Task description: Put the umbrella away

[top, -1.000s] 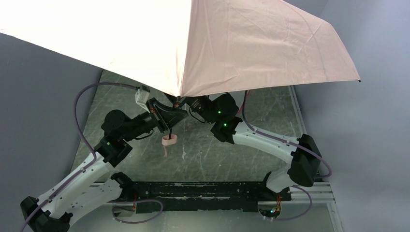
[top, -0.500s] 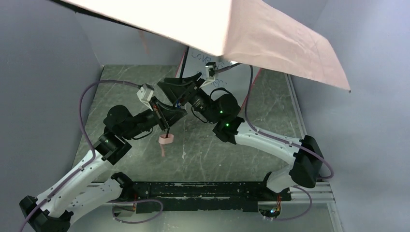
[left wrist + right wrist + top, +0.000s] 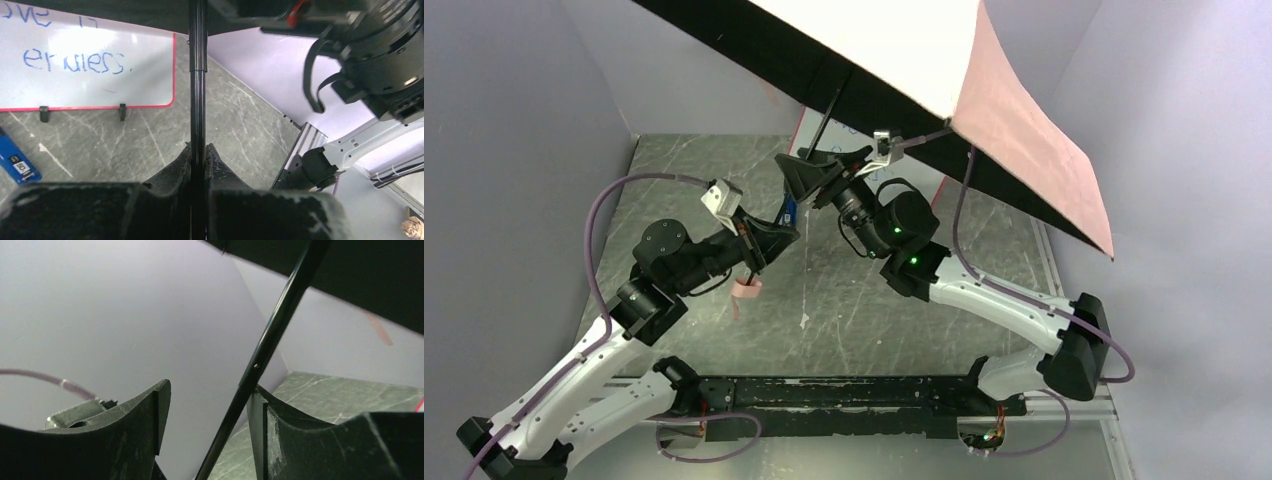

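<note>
The umbrella (image 3: 1024,140) is open, its pale pink canopy tilted high over the back right of the table with the dark underside facing the arms. Its black shaft (image 3: 829,105) slants down to a small pink handle (image 3: 746,290). My left gripper (image 3: 759,255) is shut on the shaft just above the handle; in the left wrist view the fingertips (image 3: 186,155) pinch the shaft (image 3: 197,85). My right gripper (image 3: 816,172) stands open higher up, with the shaft (image 3: 270,340) passing between its fingers (image 3: 159,410), close against the right one.
A red-framed whiteboard (image 3: 85,65) with blue writing stands at the back of the table. A small blue object (image 3: 20,167) lies in front of it. Grey walls close in both sides, and a metal rail (image 3: 305,145) runs along the right edge.
My right gripper has opened and let go of the shaft. The canopy has swung up and back to the right. The left arm and the handle have shifted slightly left.
</note>
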Controlling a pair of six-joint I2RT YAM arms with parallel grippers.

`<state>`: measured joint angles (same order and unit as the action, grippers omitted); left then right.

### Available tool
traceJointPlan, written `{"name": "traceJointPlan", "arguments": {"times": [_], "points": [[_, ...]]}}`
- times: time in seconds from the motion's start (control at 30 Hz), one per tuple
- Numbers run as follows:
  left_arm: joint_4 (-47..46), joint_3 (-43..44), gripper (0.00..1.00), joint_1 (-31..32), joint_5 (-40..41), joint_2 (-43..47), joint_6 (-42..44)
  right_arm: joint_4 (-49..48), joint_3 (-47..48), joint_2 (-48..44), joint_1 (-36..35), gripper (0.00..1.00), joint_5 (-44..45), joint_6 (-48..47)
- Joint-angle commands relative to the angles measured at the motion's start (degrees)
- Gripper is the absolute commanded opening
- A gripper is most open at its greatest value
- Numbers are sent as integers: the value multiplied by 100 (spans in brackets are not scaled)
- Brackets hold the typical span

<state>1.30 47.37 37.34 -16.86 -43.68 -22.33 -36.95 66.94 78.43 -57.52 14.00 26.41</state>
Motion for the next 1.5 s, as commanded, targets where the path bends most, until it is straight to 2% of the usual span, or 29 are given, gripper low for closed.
{"name": "traceJointPlan", "arguments": {"times": [0.0, 0.2, 0.47, 0.63, 0.73, 1.03, 1.17, 1.27, 1.3, 1.33, 1.47], "points": [[-139, -16, 5, -25, 499, 269, 304, 187, 171, -383, 75, 61, 700, -155], [58, -272, 5, -25, 437, 487, 343, 518, 285, -442, 371, 65, 887, 63], [144, -360, 5, -25, 394, 662, 471, 1069, 842, 176, 1021, 68, 277, 1092], [151, -410, 5, -25, 402, 724, 482, 1148, 997, 446, 1280, 67, 26, 1479], [150, -454, 5, -27, 369, 749, 484, 1023, 999, 539, 1383, 58, -223, 1593], [208, -511, 5, -27, 263, 716, 534, 64, 711, 498, 1493, 13, -1238, 1652], [103, -462, 24, -27, 57, 622, 391, -213, 560, 336, 1497, 0, -1678, 1612], [-81, -453, 43, -25, -104, 615, 217, -405, 381, 183, 1493, 0, -1884, 1681], [-167, -449, 56, -25, -129, 601, 150, -442, 343, 144, 1489, 0, -1935, 1714], [-288, -441, 63, -26, -156, 585, 83, -473, 312, 100, 1491, 0, -1989, 1755], [-693, -492, 67, -32, -314, 444, -150, -689, 123, -47, 1498, 0, -2091, 2036]]}}
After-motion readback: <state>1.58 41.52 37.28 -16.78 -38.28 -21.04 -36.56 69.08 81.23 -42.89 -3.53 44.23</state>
